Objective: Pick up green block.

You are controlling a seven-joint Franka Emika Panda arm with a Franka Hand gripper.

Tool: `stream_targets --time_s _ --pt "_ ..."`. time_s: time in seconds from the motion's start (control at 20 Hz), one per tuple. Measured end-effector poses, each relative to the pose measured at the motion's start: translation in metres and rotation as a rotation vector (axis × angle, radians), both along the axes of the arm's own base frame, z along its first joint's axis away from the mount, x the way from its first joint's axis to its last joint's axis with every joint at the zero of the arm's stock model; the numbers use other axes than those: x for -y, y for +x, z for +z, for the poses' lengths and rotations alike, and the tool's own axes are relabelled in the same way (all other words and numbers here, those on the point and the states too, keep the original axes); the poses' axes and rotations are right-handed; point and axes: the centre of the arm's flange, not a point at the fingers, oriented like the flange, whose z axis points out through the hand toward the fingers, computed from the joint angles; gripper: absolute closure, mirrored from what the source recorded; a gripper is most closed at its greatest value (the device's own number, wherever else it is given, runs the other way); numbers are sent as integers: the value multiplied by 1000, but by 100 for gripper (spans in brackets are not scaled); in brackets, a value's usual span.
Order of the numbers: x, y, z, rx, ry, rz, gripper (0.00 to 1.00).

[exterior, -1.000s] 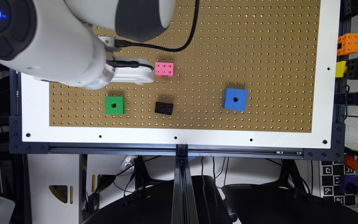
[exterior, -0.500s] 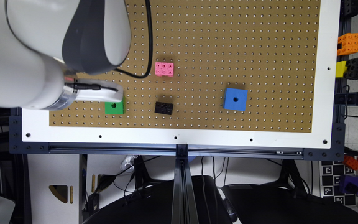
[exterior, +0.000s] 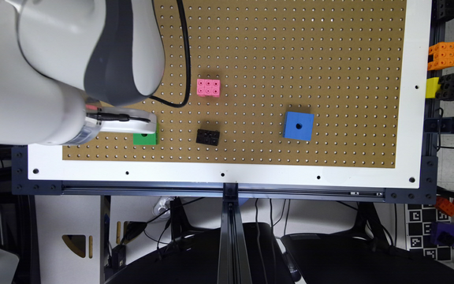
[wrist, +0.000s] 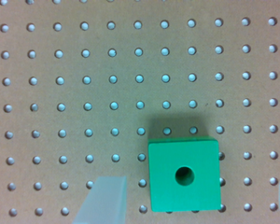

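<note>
Green block [wrist: 184, 175] between parted jaws; black brick [exterior: 207, 137] near.

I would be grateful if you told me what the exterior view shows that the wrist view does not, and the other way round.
Exterior view alone: the pink brick, the black brick, the blue cube, the white border around the board and the arm's white body over the green block, hiding most of it.

Wrist view alone: the green block's whole top face with its round dark hole, and two pale fingertips standing apart on either side of it, so the jaws are open and not touching it.

Both: the green block lying on the brown pegboard.
</note>
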Motion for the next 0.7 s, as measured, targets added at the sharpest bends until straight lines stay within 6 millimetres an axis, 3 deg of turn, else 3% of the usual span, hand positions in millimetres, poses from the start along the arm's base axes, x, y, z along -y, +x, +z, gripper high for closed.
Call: stream_targets --time_s 0.2,0.45,0.7 --pt "0 0 -6 -7 3 0 0" --pt "1 2 -41 -11 7 0 0" --pt "2 4 -39 -5 4 -1 0"
